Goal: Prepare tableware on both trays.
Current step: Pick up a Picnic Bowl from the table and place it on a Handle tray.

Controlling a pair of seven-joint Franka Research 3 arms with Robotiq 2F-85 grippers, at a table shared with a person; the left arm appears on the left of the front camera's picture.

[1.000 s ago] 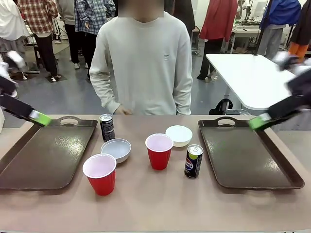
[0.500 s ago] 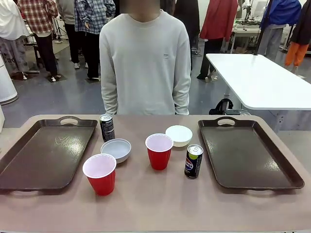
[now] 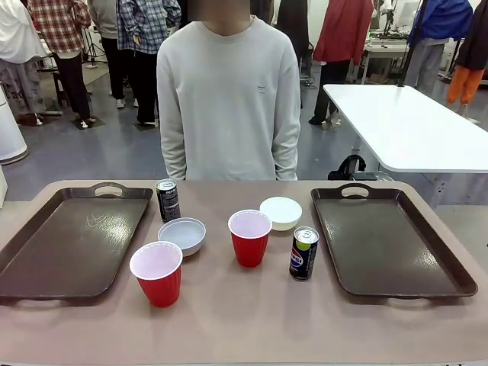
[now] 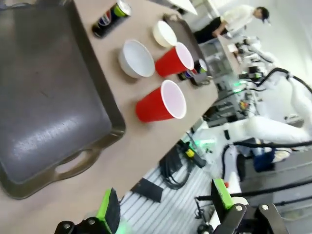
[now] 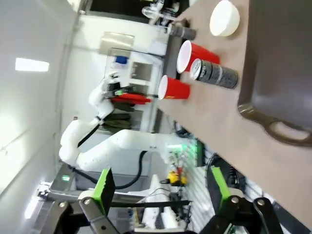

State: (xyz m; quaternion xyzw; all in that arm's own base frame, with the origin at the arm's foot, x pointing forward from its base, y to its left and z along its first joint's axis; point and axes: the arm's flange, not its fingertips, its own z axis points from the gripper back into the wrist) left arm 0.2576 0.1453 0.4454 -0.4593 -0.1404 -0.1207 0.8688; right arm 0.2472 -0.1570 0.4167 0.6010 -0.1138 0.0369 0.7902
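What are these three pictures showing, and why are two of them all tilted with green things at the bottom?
They show one table from three cameras. The straight picture looks across the table at a person standing on the far side. On the table lie two brown trays, one on the left and one on the right, with nothing on them. Between them stand two red cups, two white bowls and two black cans.

The tilted pictures come from cameras on the robot's two wrists. The green-tipped things are its hands, called grippers: the left gripper and the right gripper. Both are open and hold nothing.
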